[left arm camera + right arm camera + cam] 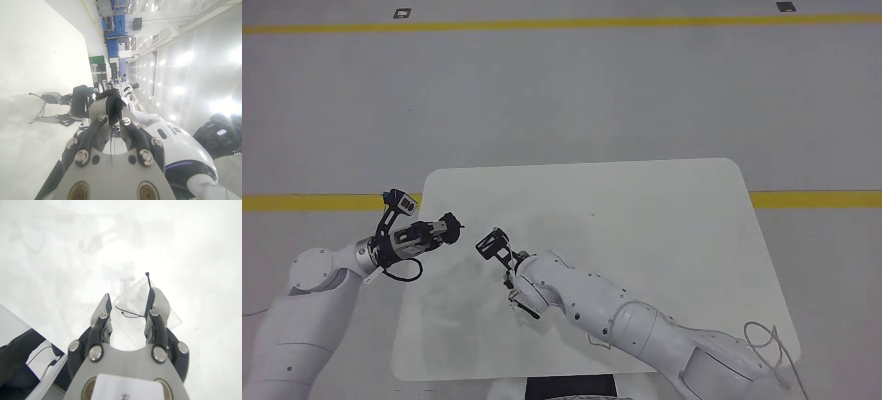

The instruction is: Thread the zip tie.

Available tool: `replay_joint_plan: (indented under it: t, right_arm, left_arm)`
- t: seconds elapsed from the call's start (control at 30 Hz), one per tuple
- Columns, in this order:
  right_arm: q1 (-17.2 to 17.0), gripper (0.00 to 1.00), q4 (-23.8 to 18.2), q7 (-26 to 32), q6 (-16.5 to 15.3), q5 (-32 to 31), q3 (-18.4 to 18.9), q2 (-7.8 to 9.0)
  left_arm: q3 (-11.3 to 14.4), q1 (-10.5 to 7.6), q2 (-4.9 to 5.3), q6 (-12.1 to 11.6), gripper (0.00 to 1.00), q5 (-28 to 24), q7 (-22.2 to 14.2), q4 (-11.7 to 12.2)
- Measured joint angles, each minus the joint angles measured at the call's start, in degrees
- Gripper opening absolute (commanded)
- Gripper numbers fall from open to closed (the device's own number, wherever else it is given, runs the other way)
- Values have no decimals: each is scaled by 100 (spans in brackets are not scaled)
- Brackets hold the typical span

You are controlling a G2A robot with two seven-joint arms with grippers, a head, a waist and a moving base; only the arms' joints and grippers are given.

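- Top view: a white table (662, 200) with rounded corners stood on a pale floor. Both arms reached over its near left part. The left gripper (450, 228) and the right gripper (487, 243) faced each other, near but apart.
- Left wrist view: the left gripper (113, 95) had its fingers pressed together on a thin black zip tie (111, 147), whose strip ran back from the tips toward the palm. Beyond it, the right gripper (30, 108) hung over the table (37, 47) with its fingers spread.
- Right wrist view: the right gripper (130, 292) was spread wide above the table (56, 256). A second zip tie (148, 279) lay along the inside of one finger, its small square head poking out past the tip. A thin black tail seemed to curve across the gap between the fingers, though the glare made this hard to tell. A clear plastic sheet (174, 317) lay on the table under the fingers.
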Motion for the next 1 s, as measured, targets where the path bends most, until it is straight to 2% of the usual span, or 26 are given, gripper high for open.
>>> replay_joint_plan:
  t: [0.27,0.53,0.8,1.0]
  right_arm:
    - [-256,36,-312,155,105,-461,198,94]
    - [-517,30,-572,258,-28,-710,450,187]
    - [-565,26,-400,186,-227,-729,548,149]
    - [-499,24,-152,127,-148,-836,494,45]
  left_arm:
    - [0,0,0,0,0,0,0,0]
    - [0,0,0,0,0,0,0,0]
    - [0,0,0,0,0,0,0,0]
    - [0,0,0,0,0,0,0,0]
